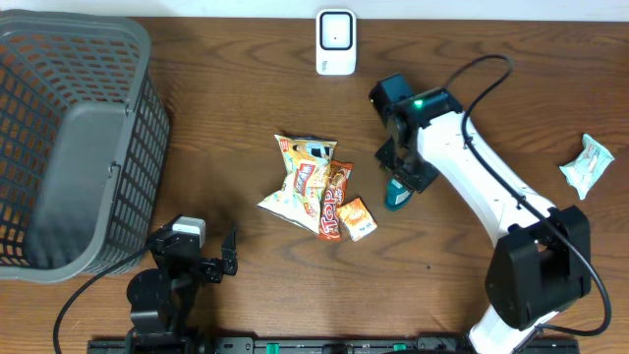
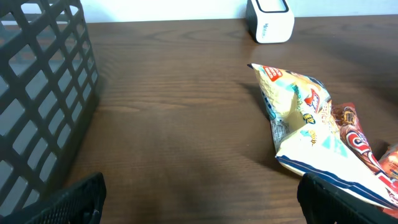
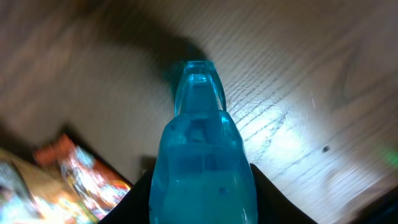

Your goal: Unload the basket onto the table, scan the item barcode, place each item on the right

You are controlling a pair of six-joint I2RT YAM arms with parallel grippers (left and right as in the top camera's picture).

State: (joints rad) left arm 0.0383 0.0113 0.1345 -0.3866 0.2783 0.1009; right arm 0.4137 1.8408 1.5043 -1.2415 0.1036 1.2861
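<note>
My right gripper (image 1: 401, 177) is shut on a translucent blue bottle (image 1: 395, 199) just right of the snack pile. In the right wrist view the blue bottle (image 3: 202, 149) fills the centre, its narrow end pointing away over the wooden table, with dark fingers (image 3: 142, 200) pressed on both its sides. The white barcode scanner (image 1: 336, 41) stands at the table's far edge, also visible in the left wrist view as the scanner (image 2: 270, 18). No barcode shows. My left gripper (image 1: 211, 258) rests near the front left, open, nothing between its fingers (image 2: 74, 202).
A pile of snack bags (image 1: 310, 182) lies mid-table, with a small orange packet (image 1: 357, 218) beside it. A grey mesh basket (image 1: 69, 138) fills the left side. A pale green packet (image 1: 588, 165) lies at the far right.
</note>
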